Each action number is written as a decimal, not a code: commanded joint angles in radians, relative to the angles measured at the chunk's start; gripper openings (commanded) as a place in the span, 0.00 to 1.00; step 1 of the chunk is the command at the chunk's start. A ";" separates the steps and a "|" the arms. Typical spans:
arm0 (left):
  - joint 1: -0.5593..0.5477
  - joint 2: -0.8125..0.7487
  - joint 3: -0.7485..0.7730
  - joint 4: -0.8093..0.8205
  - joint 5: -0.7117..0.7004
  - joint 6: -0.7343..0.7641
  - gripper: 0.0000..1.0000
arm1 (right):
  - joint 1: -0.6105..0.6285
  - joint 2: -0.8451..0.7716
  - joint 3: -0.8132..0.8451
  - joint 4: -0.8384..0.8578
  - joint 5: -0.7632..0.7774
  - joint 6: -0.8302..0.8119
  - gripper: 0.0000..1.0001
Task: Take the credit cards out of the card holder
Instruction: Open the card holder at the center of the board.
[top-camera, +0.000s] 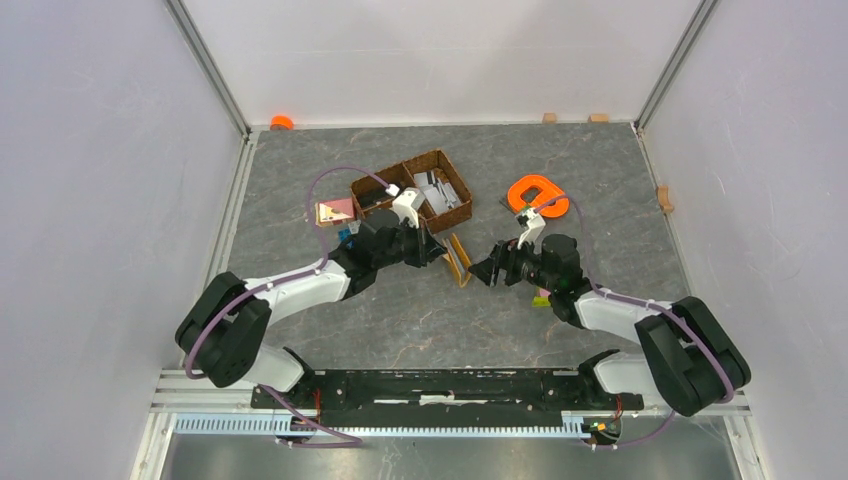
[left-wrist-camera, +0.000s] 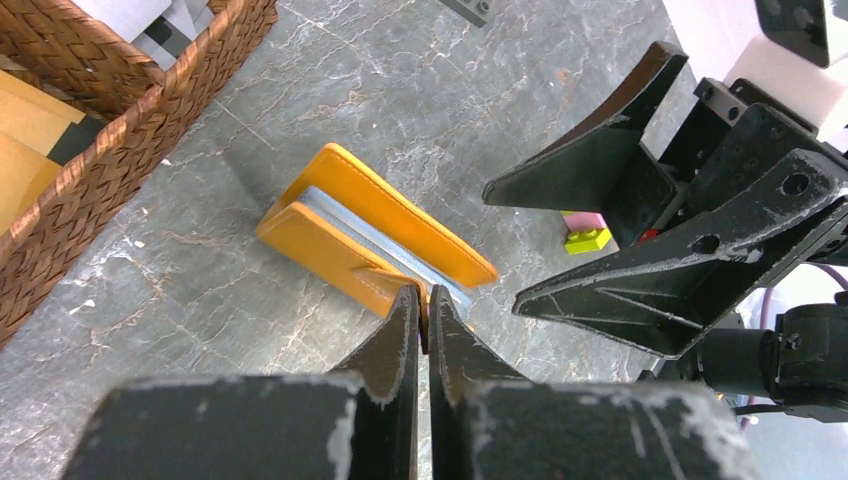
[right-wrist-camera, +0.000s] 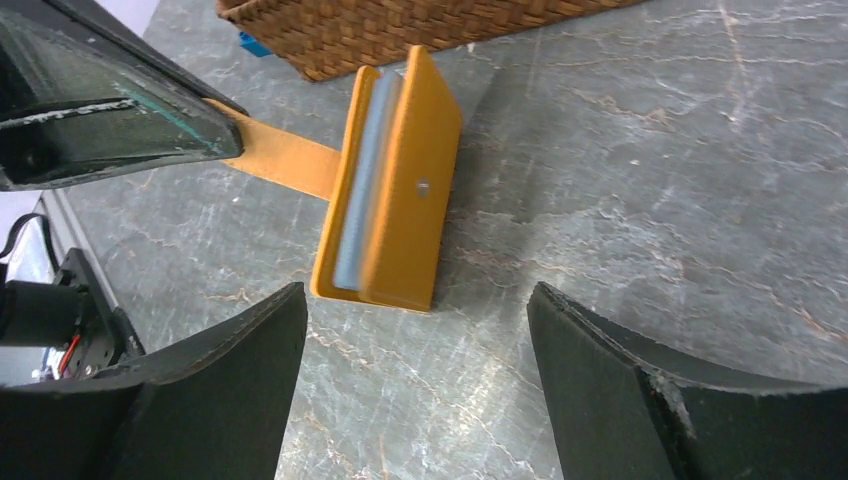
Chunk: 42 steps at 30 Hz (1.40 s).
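Card holder (right-wrist-camera: 400, 190) — mustard-orange bifold, standing on edge on the grey surface (top-camera: 600, 180), near the wicker basket (left-wrist-camera: 120, 140) and between the two hands. Left hand (left-wrist-camera: 425, 305): closed, pinching the closure tab. Right hand (right-wrist-camera: 417, 297): jaws wide, empty, facing the holder's end, not touching it. Pale blue layer shows between the covers; whether card or lining, cannot tell.

Step in hand, judged: spreading the covers. Keep the tab pinch firm and low so the holder does not topple. Bring the right fingers onto the free cover alone, not both.

Surroundings — orange ring (top-camera: 537, 195) well apart; small pink-and-green brick (left-wrist-camera: 585, 232) beside the right arm. Basket wall close by, likely limiting the swing.
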 joint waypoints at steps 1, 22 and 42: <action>-0.002 -0.023 0.002 0.092 0.073 -0.029 0.04 | 0.021 0.036 0.021 0.102 -0.102 0.006 0.85; 0.007 -0.003 0.072 -0.241 -0.272 -0.020 0.02 | 0.035 0.204 0.133 -0.112 0.061 -0.043 0.66; 0.019 0.284 0.121 -0.312 -0.134 -0.004 0.02 | 0.053 0.433 0.165 0.114 -0.179 0.124 0.44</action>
